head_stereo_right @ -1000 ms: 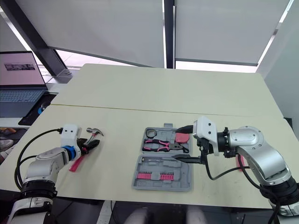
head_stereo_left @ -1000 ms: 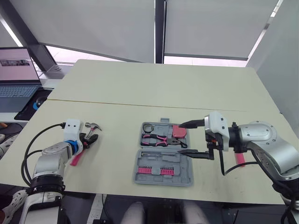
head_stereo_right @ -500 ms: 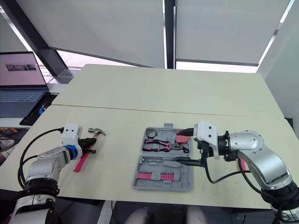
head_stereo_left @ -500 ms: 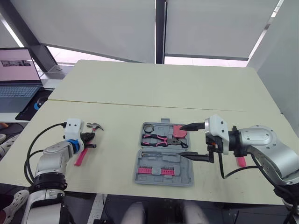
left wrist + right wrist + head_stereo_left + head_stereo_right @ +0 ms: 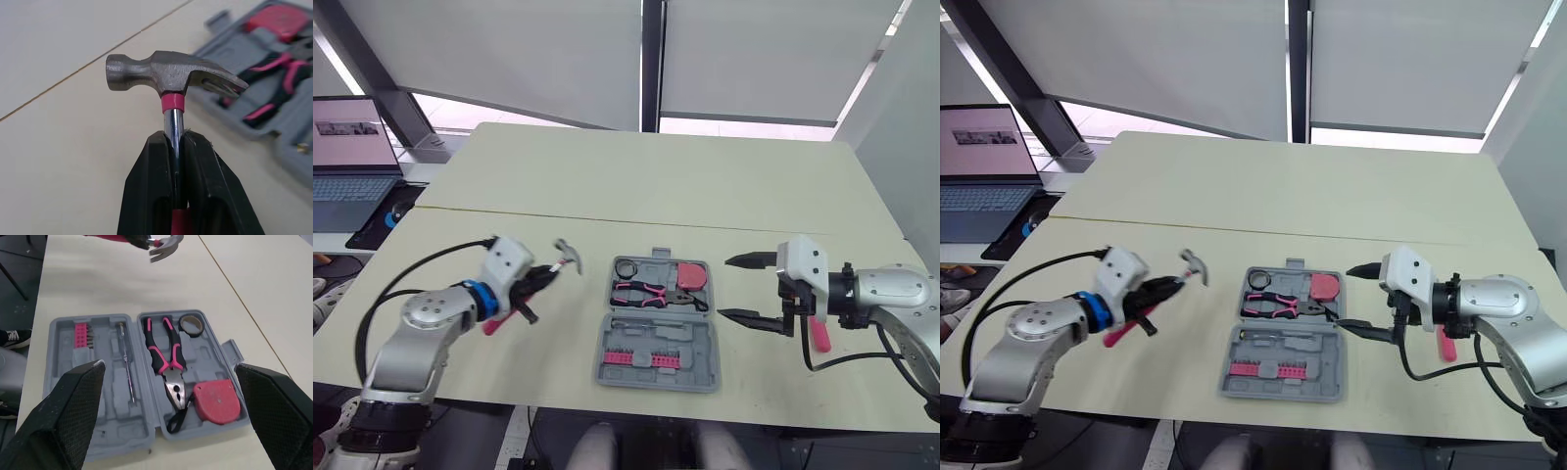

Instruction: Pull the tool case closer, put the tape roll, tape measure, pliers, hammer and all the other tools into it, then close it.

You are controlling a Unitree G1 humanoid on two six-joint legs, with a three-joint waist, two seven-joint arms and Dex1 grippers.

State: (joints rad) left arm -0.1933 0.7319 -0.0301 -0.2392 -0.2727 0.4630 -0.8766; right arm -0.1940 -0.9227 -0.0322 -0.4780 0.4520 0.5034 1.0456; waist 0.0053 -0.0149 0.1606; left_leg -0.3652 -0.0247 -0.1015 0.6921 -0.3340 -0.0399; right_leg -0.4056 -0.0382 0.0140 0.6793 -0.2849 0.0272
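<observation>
Left eye view had the laptop (image 5: 352,166) off past the table's (image 5: 646,186) left edge, screen lit. Next in, the left gripper (image 5: 540,281) was clamped tight on the hammer (image 5: 570,257). The left wrist view showed both fingers (image 5: 149,186) pinching the metal shaft just under the red collar, with the steel head poking out past the tips. The head was aimed at the case (image 5: 690,348) and sat just short of its left side, not touching. The pink grip stuck out the back of the gripper. It looked lifted off the table, but I couldn't be sure of that.

The case lay open and flat in the middle of the near half of the table. The far half held 3 things: the tape roll (image 5: 625,268) in the left corner, the pliers (image 5: 651,292) lying across the middle, and the tape measure (image 5: 690,276) on the right. The near half had a row of pink bits (image 5: 631,358) on its left and a thin screwdriver (image 5: 128,367) along the hinge side.

Just right of the case hung the right gripper (image 5: 742,289), spread wide with nothing in it, tips pointing at the case but not touching. Behind that wrist lay 1 pink thing (image 5: 819,335) on the table, mostly hidden, so I couldn't tell what it was.
</observation>
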